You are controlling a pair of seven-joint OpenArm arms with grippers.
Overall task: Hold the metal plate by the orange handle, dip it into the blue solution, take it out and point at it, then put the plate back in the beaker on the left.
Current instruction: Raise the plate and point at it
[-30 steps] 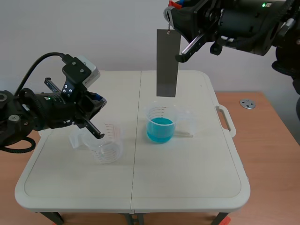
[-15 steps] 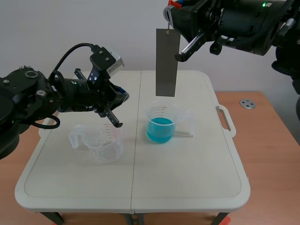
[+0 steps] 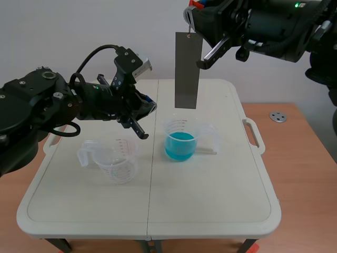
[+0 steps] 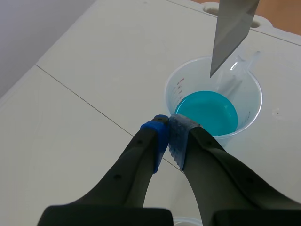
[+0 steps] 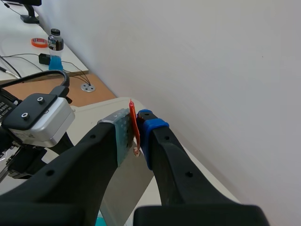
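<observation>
A grey metal plate point(image 3: 187, 70) hangs high above the beaker of blue solution point(image 3: 180, 139), clear of the liquid. My right gripper point(image 3: 192, 22) is shut on the plate's thin orange handle point(image 5: 134, 125), pinched between its pads. In the left wrist view the plate's lower corner point(image 4: 229, 33) hangs over the blue solution point(image 4: 207, 112). My left gripper point(image 3: 142, 132) is shut on nothing; its fingertips sit left of the plate, level with its lower end. The empty clear beaker point(image 3: 117, 160) stands on the table at the left.
The white folding table point(image 3: 210, 195) has a seam down its middle and a handle point(image 3: 254, 135) at its right edge. A round metal fitting point(image 3: 277, 116) lies on the wooden surface to the right. The left arm's cable arcs above its wrist.
My left arm has swung right and up, from beside the empty beaker toward the plate and blue beaker, fingers shut throughout. The right arm and plate have stayed still.
</observation>
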